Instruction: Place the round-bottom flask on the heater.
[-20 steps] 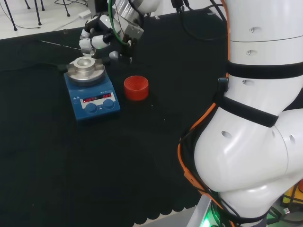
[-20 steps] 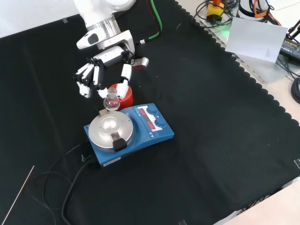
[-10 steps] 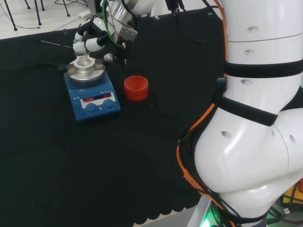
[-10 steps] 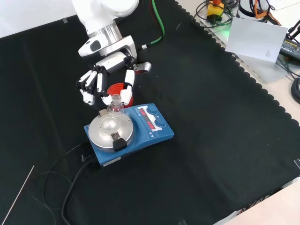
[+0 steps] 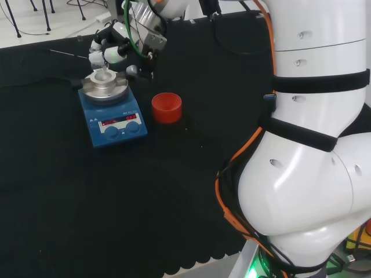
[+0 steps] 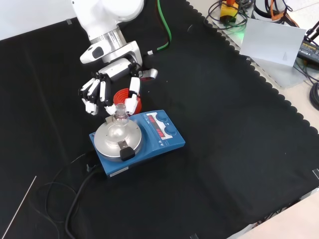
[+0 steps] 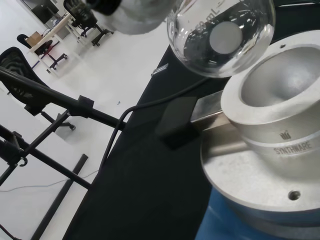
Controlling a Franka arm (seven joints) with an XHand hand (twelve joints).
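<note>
The clear round-bottom flask [image 6: 119,127] hangs by its neck from my hand [image 6: 110,90], whose fingers and thumb are curled around the neck. It is over the round metal block [image 6: 118,139] of the blue heater [image 6: 158,142]. In the wrist view the flask's bulb [image 7: 220,35] floats just above the block's hollow bowl [image 7: 280,82], slightly to one side of its centre and not seated. In the head view my hand [image 5: 115,47] holds the flask [image 5: 103,72] over the heater [image 5: 113,119] at the far left of the cloth.
A red ribbed ring stand [image 5: 167,107] sits just right of the heater in the head view, partly behind my hand in the front view [image 6: 121,94]. The heater's black cable [image 6: 75,199] trails toward the front. A thin rod [image 6: 20,205] lies at the front left.
My hand has carried the flask from above the red ring's edge over the heater's metal block, and the bulb now hangs lower, close to the bowl.
</note>
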